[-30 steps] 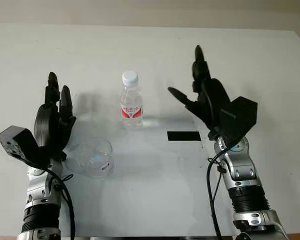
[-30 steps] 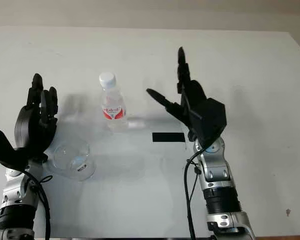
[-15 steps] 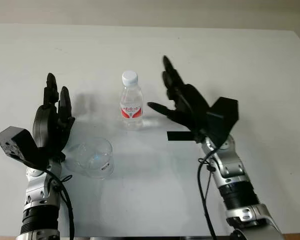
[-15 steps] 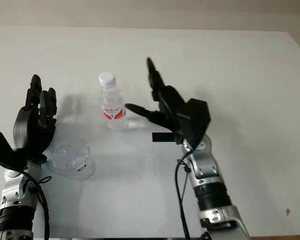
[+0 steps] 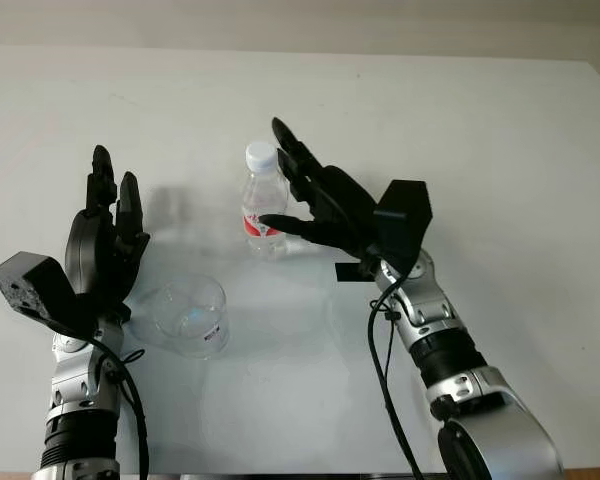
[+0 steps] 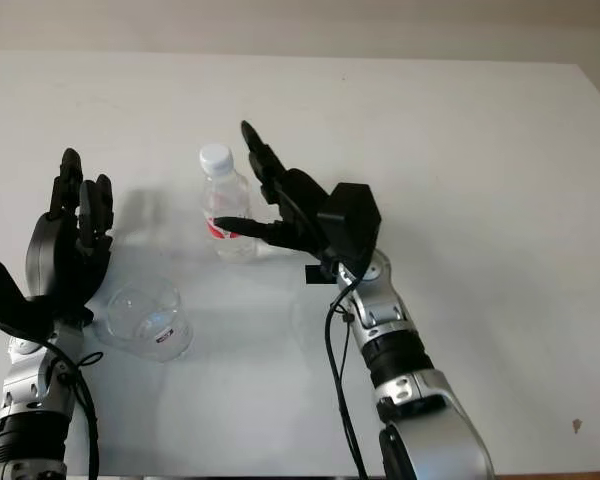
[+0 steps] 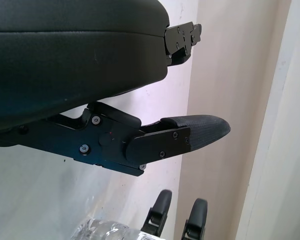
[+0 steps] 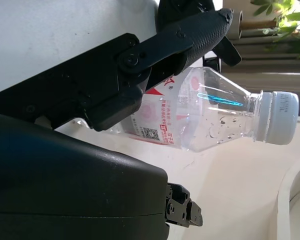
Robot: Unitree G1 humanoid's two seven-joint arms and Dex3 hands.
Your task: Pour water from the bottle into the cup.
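A small clear water bottle [image 5: 263,200] with a white cap and a red label stands upright at the middle of the white table [image 5: 480,120]. My right hand [image 5: 292,196] is open right beside it on its right, thumb reaching across the front of the label and fingers [image 5: 283,140] rising behind the cap. In the right wrist view the bottle [image 8: 205,117] lies close between the fingers. A clear plastic cup [image 5: 191,315] stands at the front left. My left hand [image 5: 105,235] is open, raised just left of the cup.
A black rectangle [image 5: 347,271] marks the table under my right hand's wrist. The table stretches bare to the right and behind the bottle.
My right hand has swung left from the right of the black mark to the bottle, and its fingers now flank it. The left hand, cup and bottle have stayed put.
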